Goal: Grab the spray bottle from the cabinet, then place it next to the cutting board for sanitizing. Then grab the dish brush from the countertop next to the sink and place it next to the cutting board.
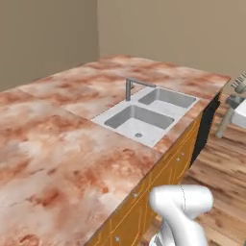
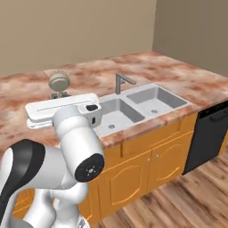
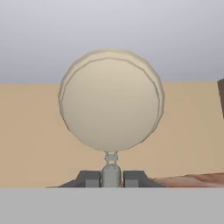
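My gripper [image 3: 111,177] is shut on the dish brush [image 3: 111,100], whose thin neck is pinched between the two fingertips. Its round pale head stands straight up in front of the hand camera. In the right base view the brush head [image 2: 59,81] rises above the gripper [image 2: 60,94], over the countertop [image 2: 26,89] to the left of the sink [image 2: 133,107]. In the left base view the brush [image 1: 239,84] and gripper [image 1: 234,101] sit at the right edge, off the counter's front, with the tan handle hanging below. The spray bottle, cabinet and cutting board are out of view.
The grey double sink [image 1: 144,115] with its angular faucet [image 1: 129,89] lies in the mottled marble countertop [image 1: 57,144]. Orange-brown cabinet doors [image 2: 133,173] and a black dishwasher [image 2: 209,133] front the counter. Wooden floor [image 1: 226,192] runs along it.
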Tool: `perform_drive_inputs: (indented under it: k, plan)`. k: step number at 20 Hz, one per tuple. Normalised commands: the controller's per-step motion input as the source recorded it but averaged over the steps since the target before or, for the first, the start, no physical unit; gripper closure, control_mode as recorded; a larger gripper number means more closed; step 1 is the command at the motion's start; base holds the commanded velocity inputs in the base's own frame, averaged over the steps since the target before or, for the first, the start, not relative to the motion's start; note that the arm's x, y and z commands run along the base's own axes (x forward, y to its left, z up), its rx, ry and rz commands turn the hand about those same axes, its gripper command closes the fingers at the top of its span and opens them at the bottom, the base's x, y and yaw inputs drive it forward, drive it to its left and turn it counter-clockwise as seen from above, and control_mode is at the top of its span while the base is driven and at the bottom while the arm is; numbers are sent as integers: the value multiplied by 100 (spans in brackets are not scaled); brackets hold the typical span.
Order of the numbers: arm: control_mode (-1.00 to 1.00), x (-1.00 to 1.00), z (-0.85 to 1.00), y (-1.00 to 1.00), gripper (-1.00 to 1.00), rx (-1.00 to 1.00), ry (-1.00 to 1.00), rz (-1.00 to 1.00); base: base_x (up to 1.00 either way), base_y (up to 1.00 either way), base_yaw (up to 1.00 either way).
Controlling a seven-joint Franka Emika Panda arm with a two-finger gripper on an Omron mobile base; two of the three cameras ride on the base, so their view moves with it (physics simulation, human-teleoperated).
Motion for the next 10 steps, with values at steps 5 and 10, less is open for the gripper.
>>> perform_drive_inputs:
  k: [5,10]
  plan:
    - [100,0,0,0,100,0,0,0,0,0,-100]
    - [100,0,0,0,100,0,0,0,-30,-51,-76]
